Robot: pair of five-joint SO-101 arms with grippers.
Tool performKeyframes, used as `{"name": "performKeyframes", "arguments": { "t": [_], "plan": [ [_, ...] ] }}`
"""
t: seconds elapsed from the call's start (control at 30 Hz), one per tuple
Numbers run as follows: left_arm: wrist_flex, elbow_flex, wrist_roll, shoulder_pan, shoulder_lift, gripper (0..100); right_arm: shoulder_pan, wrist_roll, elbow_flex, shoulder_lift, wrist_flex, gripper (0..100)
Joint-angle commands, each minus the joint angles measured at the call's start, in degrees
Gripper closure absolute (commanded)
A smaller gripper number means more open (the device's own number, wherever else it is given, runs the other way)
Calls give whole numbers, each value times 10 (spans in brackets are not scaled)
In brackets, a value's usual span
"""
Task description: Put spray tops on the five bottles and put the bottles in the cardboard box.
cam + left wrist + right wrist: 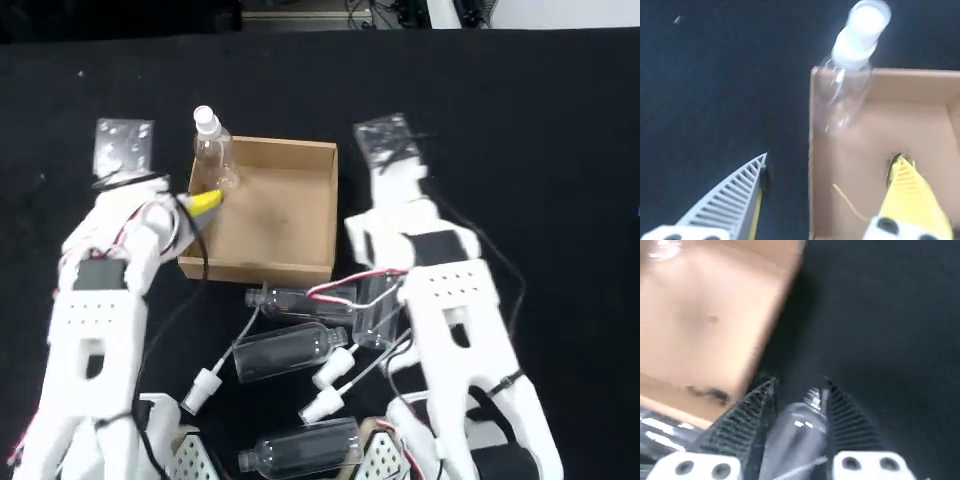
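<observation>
A clear bottle with a white spray top point(210, 150) point(850, 65) stands in the back left corner of the cardboard box point(290, 215) point(900, 115). My left gripper point(198, 206) point(830, 160) is open and straddles the box's left wall, yellow finger inside, grey finger outside, just short of that bottle. My right gripper point(378, 218) point(801, 385) is shut on another clear bottle point(374, 318) point(795, 432) at the box's front right corner point(765, 365). Three more clear bottles lie in front of the box point(292, 300) point(285, 352) point(305, 447).
Three loose white spray tops with dip tubes lie among the bottles point(205, 388) point(335, 368) point(322, 405). Red and white cables run along the right arm over the near bottles. Black cloth covers the table point(520, 140), with open room behind and right of the box.
</observation>
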Motion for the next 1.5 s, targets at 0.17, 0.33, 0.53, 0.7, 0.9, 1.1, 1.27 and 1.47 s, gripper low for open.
{"name": "performKeyframes", "arguments": {
  "t": [0.17,0.33,0.53,0.7,0.9,1.1,1.27,1.47],
  "plan": [
    [232,36,-4,-63,-207,647,72,-3,-9,-29,-7,901],
    [292,80,-84,17,-255,647,82,-1,-6,-26,-7,880],
    [429,43,-251,128,-258,647,82,-1,-4,-26,2,860],
    [452,61,-296,233,-258,647,82,-1,-6,-26,11,861],
    [369,136,-274,312,-257,647,82,-4,-5,-26,12,861],
    [289,182,-256,315,-216,647,82,-5,-4,-26,12,861],
    [254,149,-225,322,-113,647,81,-5,-4,-26,12,861],
    [250,129,-224,374,-31,647,78,-5,-3,-26,12,861]
  ]
}}
